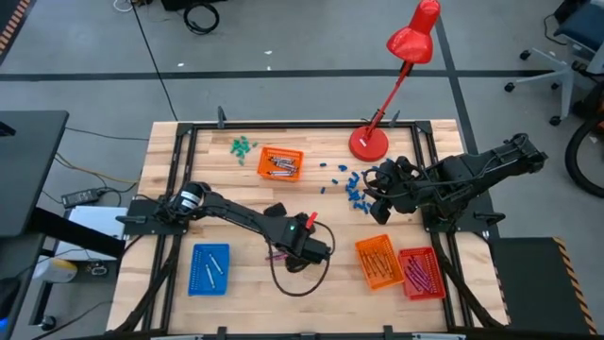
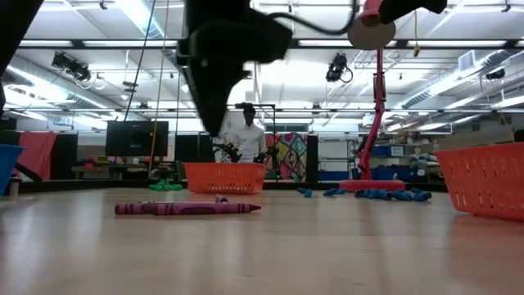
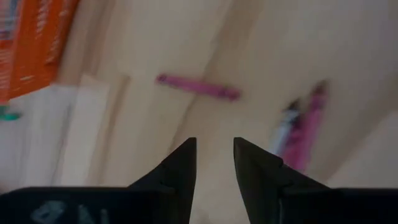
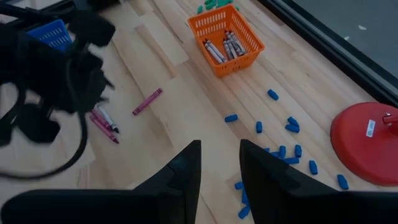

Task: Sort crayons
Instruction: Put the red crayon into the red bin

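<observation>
Several magenta crayons (image 2: 184, 208) lie flat on the wooden table near its middle. One magenta crayon (image 3: 198, 87) lies alone, and a few more, one of them whitish (image 3: 303, 130), lie side by side close by. My left gripper (image 3: 214, 155) hangs above them, pointing down, fingers a little apart and empty; it also shows in the high view (image 1: 288, 253). My right gripper (image 4: 221, 155) is open and empty above the blue pieces at the table's right, and it shows in the high view (image 1: 375, 200).
An orange tray (image 1: 280, 163) with grey crayons stands at the far middle. A blue tray (image 1: 209, 269) stands near left, an orange tray (image 1: 377, 262) and a red tray (image 1: 420, 272) near right. Blue pieces (image 1: 354, 189), green pieces (image 1: 243, 146) and a red lamp's base (image 1: 368, 142) are on the far side.
</observation>
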